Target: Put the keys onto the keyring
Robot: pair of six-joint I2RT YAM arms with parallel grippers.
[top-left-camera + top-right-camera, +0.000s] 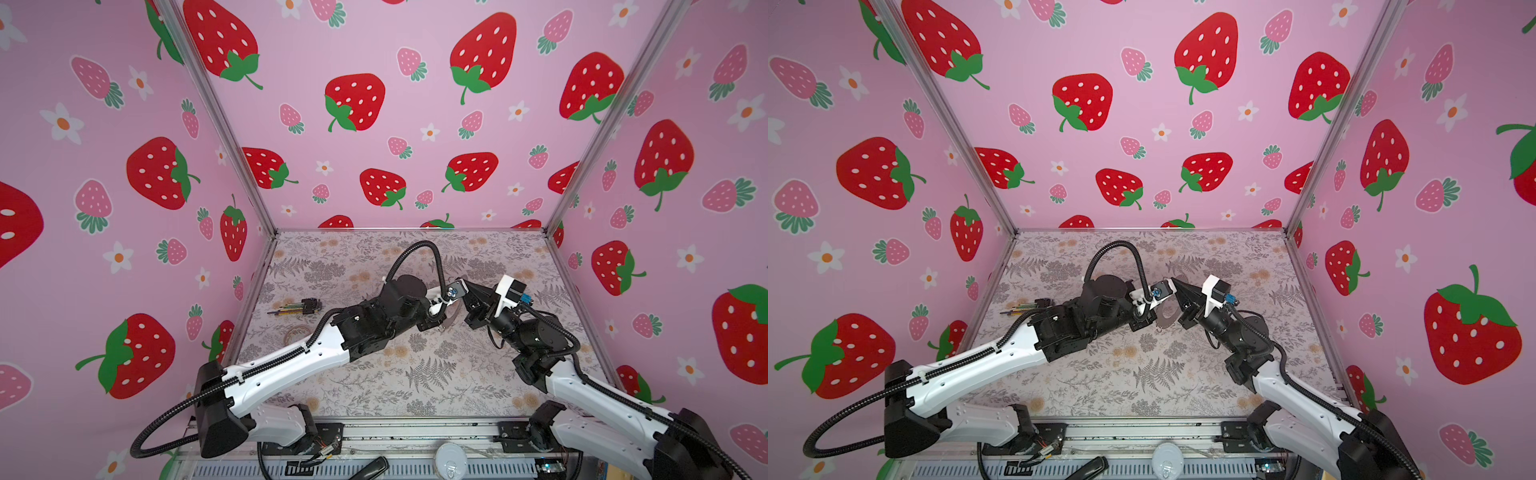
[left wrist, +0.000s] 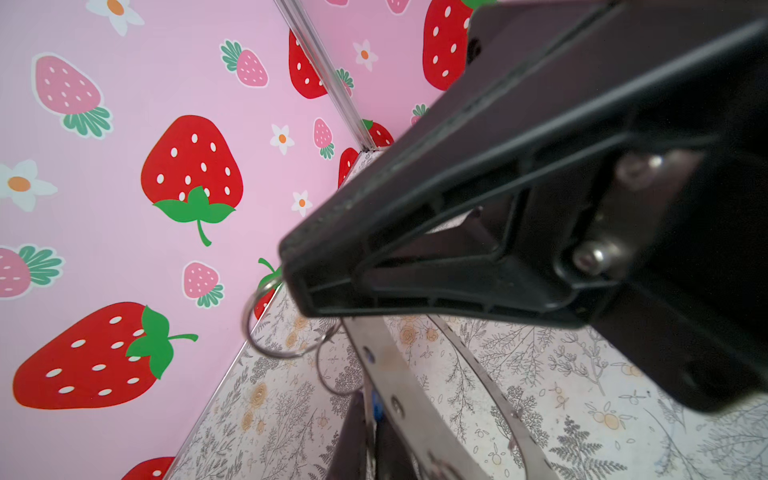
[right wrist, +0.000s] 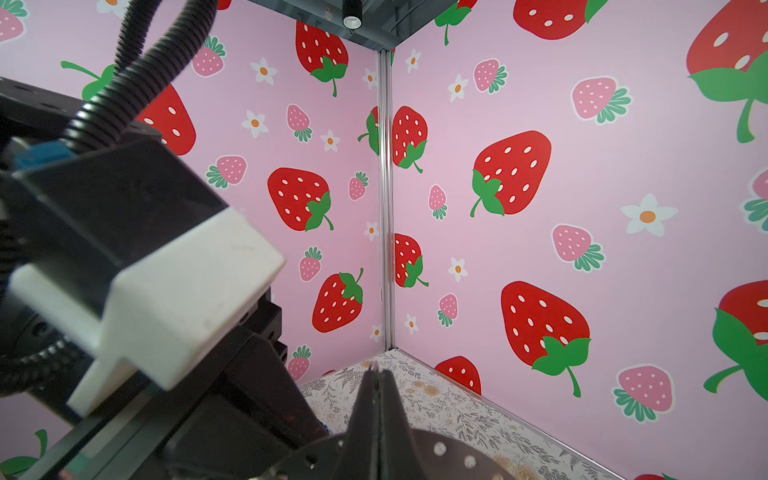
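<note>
The keyring (image 1: 1169,317), a flat grey metal ring with small holes in its band, hangs between the two arms above the mat; it also shows in another top view (image 1: 451,317). My right gripper (image 3: 376,373) is shut on it, the holed band (image 3: 457,455) passing low between the fingers. The left wrist view has the band (image 2: 395,374) running close in front of my left gripper (image 2: 372,399). That gripper is shut, with a sliver of the blue key head (image 2: 377,409) pinched between its fingers. In both top views the key is hidden.
Two thin wire rings (image 2: 266,328) hang by the right gripper's fingers (image 2: 415,266). A dark bundle of yellow-green-tipped tools (image 1: 299,307) lies at the mat's left side. Strawberry-print walls (image 1: 374,124) enclose the mat on three sides.
</note>
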